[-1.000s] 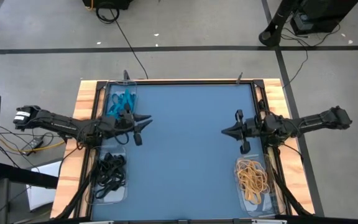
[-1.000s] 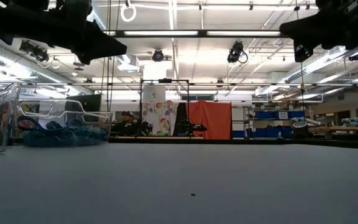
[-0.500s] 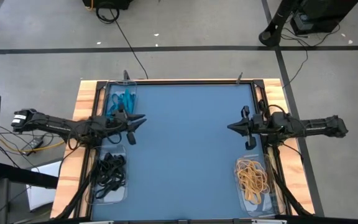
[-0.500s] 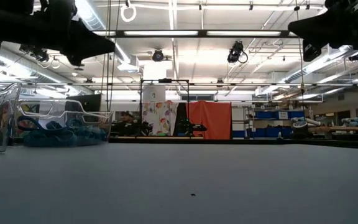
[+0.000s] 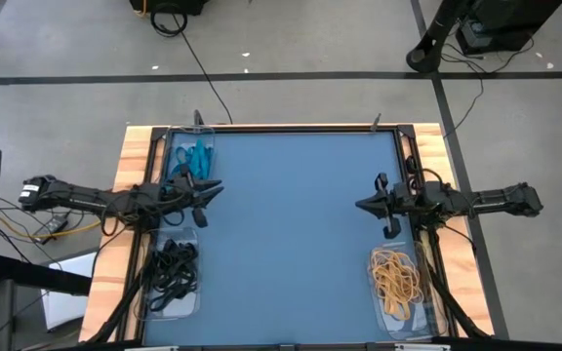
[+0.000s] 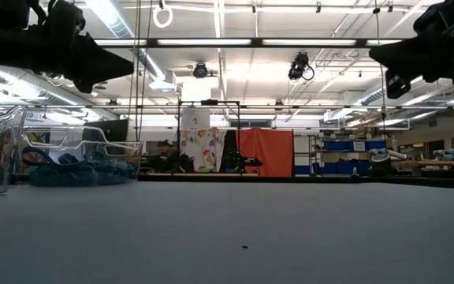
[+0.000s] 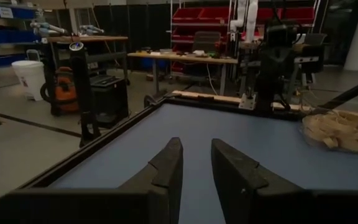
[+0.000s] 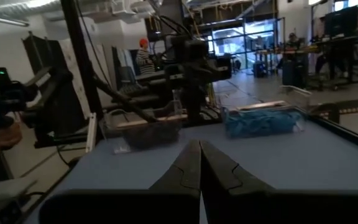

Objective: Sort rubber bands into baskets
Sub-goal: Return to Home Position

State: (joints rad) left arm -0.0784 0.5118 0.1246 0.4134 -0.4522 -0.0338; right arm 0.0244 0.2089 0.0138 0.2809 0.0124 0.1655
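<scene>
Hovering left gripper (image 5: 213, 191): above one bench (image 5: 291, 244) edge, jaws slightly apart.
Right gripper (image 5: 361, 205): above the opposite edge, jaws together.
Teal rubber bands (image 5: 189, 156): in first basket (image 5: 206, 136), just beside left jaws.
Black rubber bands (image 5: 172, 271): in second basket (image 5: 188, 304), on left jaws' other side.
Tan rubber bands (image 5: 396, 275): in third basket (image 5: 375, 292), near right jaws.

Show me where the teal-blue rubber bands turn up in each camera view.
High view: the teal-blue rubber bands lie at the upper left corner of the blue tabletop.
Low view: the bands heap at the picture's left.
Left wrist view: not in it.
Right wrist view: the bands lie across the table, beside the black rubber bands.
Shared landmark: the blue tabletop, in all four views.
</scene>
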